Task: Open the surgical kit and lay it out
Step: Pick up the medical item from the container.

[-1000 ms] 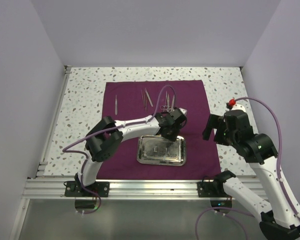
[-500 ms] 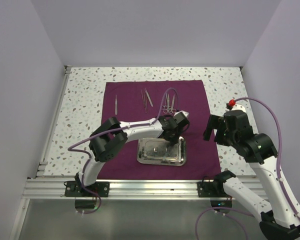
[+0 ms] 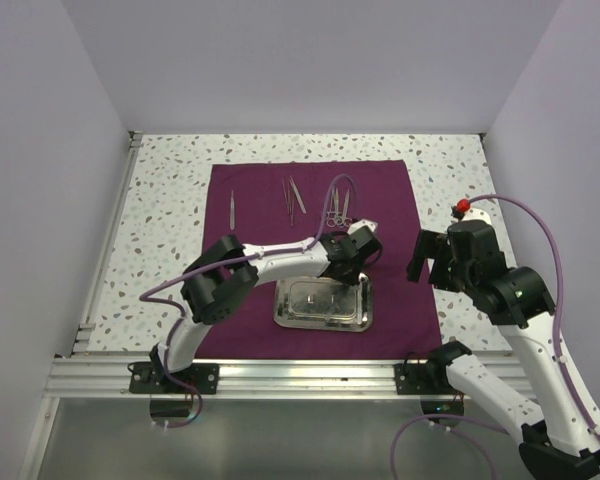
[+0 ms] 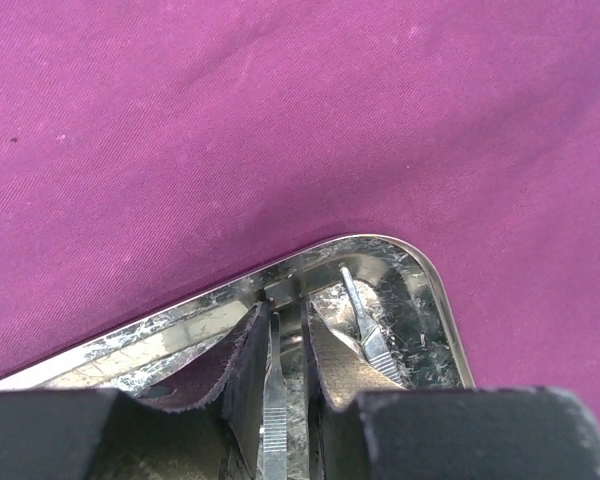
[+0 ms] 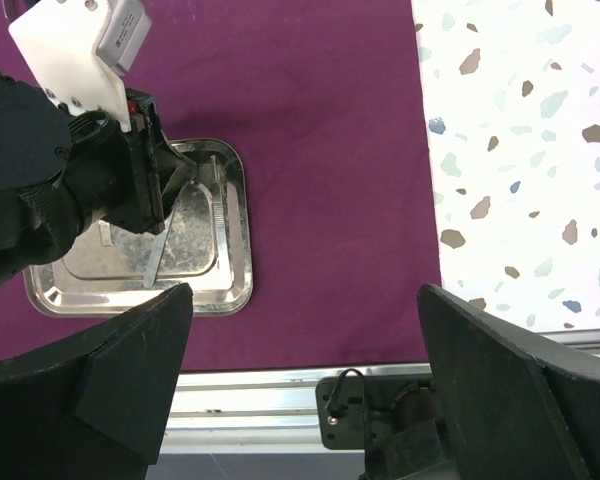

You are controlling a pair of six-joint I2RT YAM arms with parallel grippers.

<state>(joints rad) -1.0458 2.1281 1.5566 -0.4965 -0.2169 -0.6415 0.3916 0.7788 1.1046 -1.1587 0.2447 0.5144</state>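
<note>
L claw [image 4: 283,318] is narrow, low in the far-right corner of the tray [image 4: 432,285]. Its fingers [image 4: 242,365] sit either side of a thin steel tool [image 4: 273,410] lying flat on the tray floor. Can't tell if it's actually pinched: a dark sliver shows on one side. R claw [image 3: 427,262] is wide, holds nothing, and hangs about over the cloth's right edge.

Cloth [image 3: 380,190] is spread flat on the tabletop [image 3: 170,200], tray on its near half. On the far half, in a row: tweezers [image 3: 232,206], two more thin tools [image 3: 293,196], scissors [image 3: 336,206]. Kit looks mostly laid out; two pcs left in the tray, imo.

Step = get the tool out of the tray.
- Centre the pinch on it, tips right down on the floor since it's flat & thin.
- Lift straight up first so it clears the rim.
- Second tool [image 4: 365,325] lies just beside the right finger, by the corner wall. Risk of nudging it or dragging both.
- Shiny steel is prob slippy and may swing in the grip.

Room:
- Rim is close on the far + right sides, so no low sideways exit.
- Open cloth right of the scissors, and btw the tweezers and the pair. Set it down parallel to the row.
- R claw is well apart from the tray, so no clash.
</note>
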